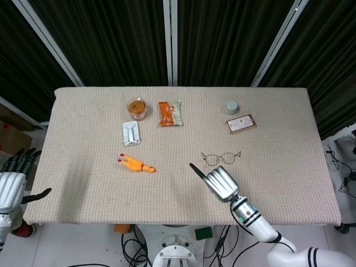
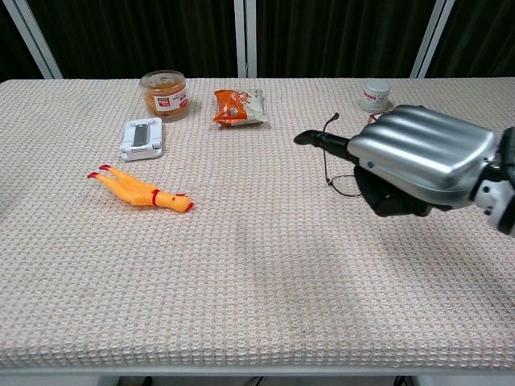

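The left hand (image 1: 12, 183) hangs off the table's (image 1: 83, 194) edge at 9 o'clock, fingers apart, holding nothing. The right hand (image 1: 221, 182) hovers with fingers nearly closed; the eyeglasses (image 1: 220, 158) lie just beyond its fingertips, at 12 o'clock, untouched.

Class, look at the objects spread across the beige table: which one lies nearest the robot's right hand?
The thin wire-framed eyeglasses lie nearest, just beyond the silver right hand. The orange rubber chicken toy, orange snack packet and brown flat packet all lie farther off.
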{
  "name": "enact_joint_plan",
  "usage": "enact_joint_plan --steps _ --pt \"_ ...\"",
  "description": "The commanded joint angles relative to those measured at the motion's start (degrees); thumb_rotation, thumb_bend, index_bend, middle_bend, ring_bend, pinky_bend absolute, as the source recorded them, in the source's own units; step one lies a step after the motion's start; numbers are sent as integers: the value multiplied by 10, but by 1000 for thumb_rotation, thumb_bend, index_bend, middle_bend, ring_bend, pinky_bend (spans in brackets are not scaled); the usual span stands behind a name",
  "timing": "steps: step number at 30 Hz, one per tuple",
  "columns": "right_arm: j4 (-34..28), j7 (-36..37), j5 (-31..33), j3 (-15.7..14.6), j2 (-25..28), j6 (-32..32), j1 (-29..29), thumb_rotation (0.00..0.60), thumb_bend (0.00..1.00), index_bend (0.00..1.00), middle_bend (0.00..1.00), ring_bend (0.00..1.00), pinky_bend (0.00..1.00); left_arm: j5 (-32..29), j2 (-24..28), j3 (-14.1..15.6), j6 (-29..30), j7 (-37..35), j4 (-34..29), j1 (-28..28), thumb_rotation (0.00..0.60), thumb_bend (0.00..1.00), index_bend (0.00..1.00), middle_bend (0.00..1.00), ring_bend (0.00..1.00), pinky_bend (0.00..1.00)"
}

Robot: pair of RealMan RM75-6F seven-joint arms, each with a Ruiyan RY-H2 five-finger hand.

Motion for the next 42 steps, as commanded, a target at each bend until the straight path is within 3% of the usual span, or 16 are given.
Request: enact_joint_plan --steps 1,23,33,42 --pt "21 -18 26 6 -23 -10 16 600 1000 0 950 908 926 -1 -1 1 -1 -3 3 0 499 23 117 82 29 159" --pt "88 -69 178 24 -58 28 56 600 1000 0 950 908 925 -8 -3 1 -9 -7 12 -1 502 23 117 82 29 159" --pt "112 -62 260 8 -47 36 51 600 1000 0 950 908 926 -5 -6 4 -15 -3 11 -4 503 23 117 82 28 159" --pt "128 -24 272 -12 -42 37 49 600 1000 0 950 908 925 -4 -5 4 -14 2 6 -5 503 23 117 82 29 159"
